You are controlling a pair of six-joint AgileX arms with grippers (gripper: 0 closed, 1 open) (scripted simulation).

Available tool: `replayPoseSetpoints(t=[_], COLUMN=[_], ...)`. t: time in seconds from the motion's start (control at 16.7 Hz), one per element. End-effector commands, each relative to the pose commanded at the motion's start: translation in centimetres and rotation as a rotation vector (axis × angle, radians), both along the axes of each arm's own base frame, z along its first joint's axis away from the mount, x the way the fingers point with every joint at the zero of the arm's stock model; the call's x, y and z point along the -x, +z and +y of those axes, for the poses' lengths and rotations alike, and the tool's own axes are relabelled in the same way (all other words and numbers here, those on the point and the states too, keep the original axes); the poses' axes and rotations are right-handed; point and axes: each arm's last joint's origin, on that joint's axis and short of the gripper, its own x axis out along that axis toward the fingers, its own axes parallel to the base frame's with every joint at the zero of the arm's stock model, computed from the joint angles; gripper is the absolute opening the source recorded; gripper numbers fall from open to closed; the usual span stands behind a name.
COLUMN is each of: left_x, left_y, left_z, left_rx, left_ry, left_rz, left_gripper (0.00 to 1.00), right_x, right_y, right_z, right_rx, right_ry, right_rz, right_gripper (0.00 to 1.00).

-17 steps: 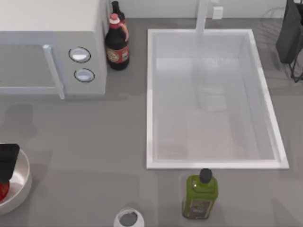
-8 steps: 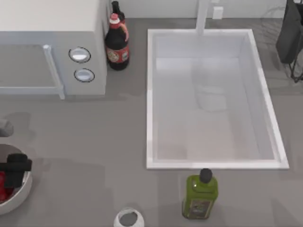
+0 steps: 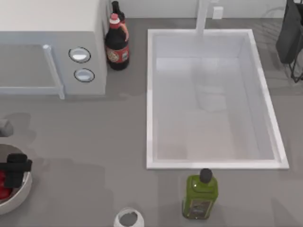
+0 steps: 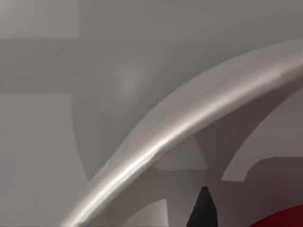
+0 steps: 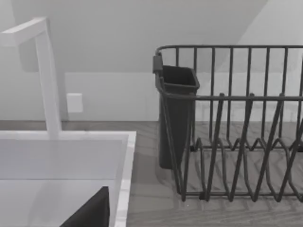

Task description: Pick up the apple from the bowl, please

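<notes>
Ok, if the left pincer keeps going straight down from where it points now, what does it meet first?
Most likely the small glossy red apple in the round off-white bowl; the left pincer hangs just over it, though depth is unclear.

Soft, even light falls from overhead, leaving only faint blurred shadows on the grey table. A pale sheen streaks the bowl rim up close. The sink looks hazy, washed-out.

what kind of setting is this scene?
Most likely a rendered kitchen counter: a white rectangular sink basin with a white faucet, a pale grey microwave with two round dials, and a dark wire dish rack. A green glass bottle with a black cap stands by the sink.
</notes>
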Motion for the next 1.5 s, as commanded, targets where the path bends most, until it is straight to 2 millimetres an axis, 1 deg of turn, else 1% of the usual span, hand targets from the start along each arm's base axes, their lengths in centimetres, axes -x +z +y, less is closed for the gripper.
replayPoseSetpoints(t=[0.6, 0.66, 1.08, 1.14, 1.32, 1.44, 1.5], left_x=[0.0, 0.0, 0.0, -1.2, -1.7, -2.7, -3.3], left_y=[0.0, 0.0, 0.0, 2.9, 3.5, 5.0, 6.2], left_z=[0.0, 0.0, 0.0, -0.1, 0.0, 0.1, 0.1], left_rx=[0.000, 0.000, 0.000, 0.001, 0.001, 0.002, 0.002], left_ry=[0.000, 0.000, 0.000, -0.006, -0.006, -0.006, -0.006], left_rz=[0.000, 0.000, 0.000, -0.104, -0.098, -0.092, -0.089], left_gripper=[0.02, 0.00, 0.00, 0.00, 0.00, 0.00, 0.00], right_x=[0.0, 0.0, 0.0, 0.0, 0.0, 0.0, 0.0], right_y=[0.0, 0.0, 0.0, 0.0, 0.0, 0.0, 0.0], right_z=[0.0, 0.0, 0.0, 0.0, 0.0, 0.0, 0.0], right_rx=[0.000, 0.000, 0.000, 0.000, 0.000, 0.000, 0.000], right_ry=[0.000, 0.000, 0.000, 0.000, 0.000, 0.000, 0.000], right_rz=[0.000, 0.000, 0.000, 0.000, 0.000, 0.000, 0.000], right_gripper=[1.00, 1.00, 1.00, 1.00, 1.00, 1.00, 1.00])
